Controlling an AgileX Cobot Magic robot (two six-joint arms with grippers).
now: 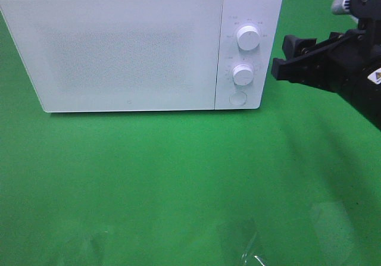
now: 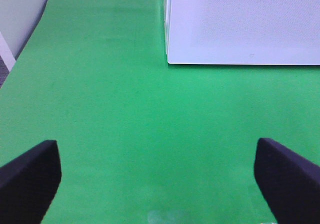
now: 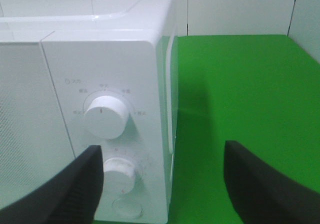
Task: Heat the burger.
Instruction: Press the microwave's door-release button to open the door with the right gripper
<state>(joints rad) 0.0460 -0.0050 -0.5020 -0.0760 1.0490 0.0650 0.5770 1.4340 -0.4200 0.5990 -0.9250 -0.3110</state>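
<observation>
One boxy, smooth white microwave (image 1: 119, 46)

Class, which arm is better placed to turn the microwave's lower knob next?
Right, probably. The right gripper stands open just beside the lower knob; the left gripper is over green cloth by the microwave's opposite corner.

The microwave (image 1: 131, 46) interior is concealed behind its shut, speckled door (image 1: 119, 52). The markings around the upper knob (image 1: 247, 38) are too small to be read. The right arm (image 1: 357, 75) is cropped by the frame edge. The lower knob (image 3: 119, 175) is partly covered by a finger (image 3: 70, 189) of the right gripper (image 3: 162, 154).
</observation>
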